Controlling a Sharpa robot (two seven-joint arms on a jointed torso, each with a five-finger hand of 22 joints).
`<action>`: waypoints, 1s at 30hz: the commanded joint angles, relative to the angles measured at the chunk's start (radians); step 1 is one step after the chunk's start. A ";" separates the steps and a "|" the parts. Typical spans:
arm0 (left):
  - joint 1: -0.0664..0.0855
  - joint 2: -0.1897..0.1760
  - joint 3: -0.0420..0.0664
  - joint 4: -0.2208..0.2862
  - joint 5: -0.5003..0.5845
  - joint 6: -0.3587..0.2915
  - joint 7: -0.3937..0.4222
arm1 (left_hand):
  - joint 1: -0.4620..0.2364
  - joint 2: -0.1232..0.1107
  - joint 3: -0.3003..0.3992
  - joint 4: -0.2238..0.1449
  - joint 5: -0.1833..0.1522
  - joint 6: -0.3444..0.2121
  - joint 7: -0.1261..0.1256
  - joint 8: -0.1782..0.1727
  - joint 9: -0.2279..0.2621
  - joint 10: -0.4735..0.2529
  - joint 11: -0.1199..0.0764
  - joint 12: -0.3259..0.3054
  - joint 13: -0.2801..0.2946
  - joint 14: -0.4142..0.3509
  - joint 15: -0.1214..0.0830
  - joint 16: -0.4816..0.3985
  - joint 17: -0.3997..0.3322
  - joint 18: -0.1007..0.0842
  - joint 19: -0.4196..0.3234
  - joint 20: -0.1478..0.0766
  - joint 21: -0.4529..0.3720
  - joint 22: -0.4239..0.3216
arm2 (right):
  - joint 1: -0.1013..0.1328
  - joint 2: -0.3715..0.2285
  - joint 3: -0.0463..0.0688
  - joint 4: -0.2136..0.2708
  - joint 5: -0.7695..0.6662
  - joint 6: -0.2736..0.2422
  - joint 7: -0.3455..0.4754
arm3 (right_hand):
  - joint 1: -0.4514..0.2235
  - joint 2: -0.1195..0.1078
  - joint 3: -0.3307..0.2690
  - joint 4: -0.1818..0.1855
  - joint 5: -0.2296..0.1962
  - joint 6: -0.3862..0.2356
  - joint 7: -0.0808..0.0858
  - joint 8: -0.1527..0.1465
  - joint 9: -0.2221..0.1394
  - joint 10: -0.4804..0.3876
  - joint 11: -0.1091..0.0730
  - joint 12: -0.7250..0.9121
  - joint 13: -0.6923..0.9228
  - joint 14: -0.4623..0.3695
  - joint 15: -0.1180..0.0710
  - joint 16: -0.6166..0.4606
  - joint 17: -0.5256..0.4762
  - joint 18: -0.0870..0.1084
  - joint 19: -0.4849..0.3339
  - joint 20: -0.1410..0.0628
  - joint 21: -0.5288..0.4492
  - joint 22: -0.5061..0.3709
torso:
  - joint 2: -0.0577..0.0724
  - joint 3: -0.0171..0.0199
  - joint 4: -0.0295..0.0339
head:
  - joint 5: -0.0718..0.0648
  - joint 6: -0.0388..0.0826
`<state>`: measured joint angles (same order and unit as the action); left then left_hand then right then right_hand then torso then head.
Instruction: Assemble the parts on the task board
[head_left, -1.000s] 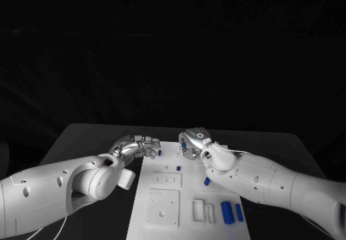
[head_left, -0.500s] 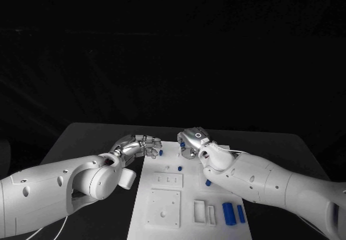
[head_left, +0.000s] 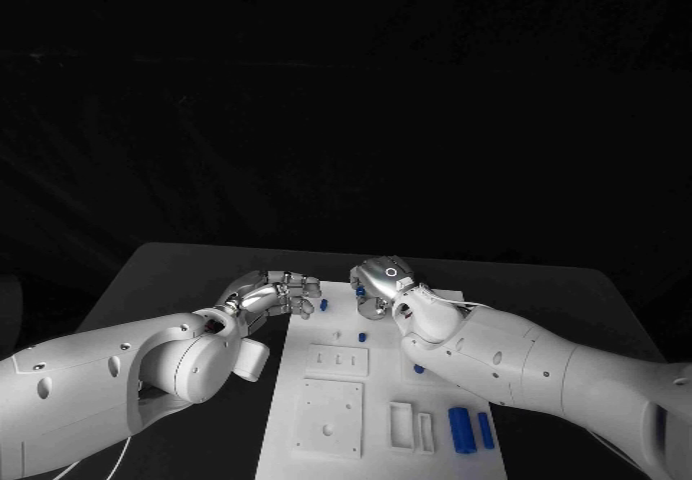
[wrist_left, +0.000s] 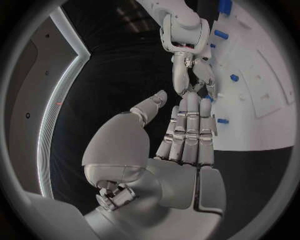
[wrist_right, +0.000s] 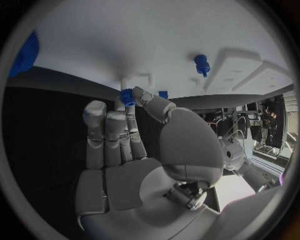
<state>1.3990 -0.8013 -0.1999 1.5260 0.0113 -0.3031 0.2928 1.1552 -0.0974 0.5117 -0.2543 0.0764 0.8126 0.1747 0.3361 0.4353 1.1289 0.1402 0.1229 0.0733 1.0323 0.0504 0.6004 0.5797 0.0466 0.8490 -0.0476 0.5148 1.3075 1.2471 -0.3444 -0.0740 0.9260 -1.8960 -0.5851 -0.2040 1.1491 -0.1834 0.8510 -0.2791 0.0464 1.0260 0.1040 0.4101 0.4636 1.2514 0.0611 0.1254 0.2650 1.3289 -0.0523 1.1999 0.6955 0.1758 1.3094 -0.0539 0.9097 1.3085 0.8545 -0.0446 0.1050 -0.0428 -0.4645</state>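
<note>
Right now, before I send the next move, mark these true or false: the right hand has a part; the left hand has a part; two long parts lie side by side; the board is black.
1. The right hand pinches a small blue part: true.
2. The left hand holds a part: false, it holds nothing, its fingers straight.
3. Two long blue parts lie side by side on the task board: true.
4. The board is black: false, it is white; the table is black.
</note>
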 joint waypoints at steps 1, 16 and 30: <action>0.002 0.005 0.001 0.001 0.002 0.005 0.006 | -0.008 0.000 0.005 -0.002 -0.003 0.004 0.004 -0.006 -0.001 0.007 0.001 -0.005 -0.001 -0.005 -0.002 0.004 0.002 0.012 -0.002 -0.004 0.004 0.022 | -0.001 0.000 0.000 -0.003 0.001 0.009 0.010 | 0.010 -0.001 0.006 0.002 0.002 0.006 -0.002 -0.001 0.001 0.079 -0.023 0.004 0.004 -0.023 -0.022 0.005 -0.001 0.086 0.012 -0.014 0.006 0.020 | 0.002 -0.0011 0.0007 | 0.001 0.000; 0.003 0.005 0.001 -0.001 0.002 0.004 0.006 | -0.009 0.000 0.006 -0.002 -0.003 0.004 0.004 -0.006 -0.001 0.006 0.001 -0.006 -0.001 -0.005 -0.002 0.004 0.001 0.012 -0.003 -0.004 0.005 0.022 | 0.001 -0.007 -0.001 -0.008 -0.005 0.033 -0.004 | 0.010 -0.001 0.007 0.003 0.002 0.004 -0.001 -0.003 0.001 0.076 -0.022 0.001 0.007 -0.023 -0.021 0.005 -0.003 0.086 0.010 -0.014 0.007 0.020 | 0.002 0.0004 -0.0016 | 0.001 -0.002; 0.003 0.004 0.001 -0.005 0.002 0.002 0.006 | -0.009 0.000 0.007 -0.002 -0.003 0.004 0.004 -0.006 -0.001 0.006 0.001 -0.006 -0.001 -0.005 -0.002 0.005 0.001 0.012 -0.003 -0.004 0.006 0.022 | 0.001 -0.009 -0.001 0.001 -0.003 0.039 0.002 | 0.012 -0.001 0.008 0.002 0.002 0.003 0.000 -0.005 0.002 0.074 -0.022 -0.001 0.010 -0.024 -0.020 0.004 -0.004 0.086 0.009 -0.014 0.007 0.019 | 0.003 0.0003 -0.0017 | 0.002 -0.002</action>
<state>1.4000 -0.7984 -0.1997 1.5195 0.0112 -0.3035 0.2922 1.1552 -0.0974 0.5139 -0.2565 0.0764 0.8126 0.1747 0.3361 0.4353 1.1289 0.1402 0.1229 0.0733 1.0323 0.0504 0.6002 0.5795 0.0467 0.8505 -0.0460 0.5147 1.3073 1.2488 -0.3522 -0.0740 0.9262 -1.8949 -0.5684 -0.2029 1.1497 -0.1828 0.8528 -0.2771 0.0426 1.0259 0.1041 0.4085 0.4641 1.2516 0.0610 0.1257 0.2711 1.3318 -0.0551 1.1998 0.6935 0.1604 1.3170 -0.0615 0.9137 1.3084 0.8570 -0.0441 0.1038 -0.0407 -0.4668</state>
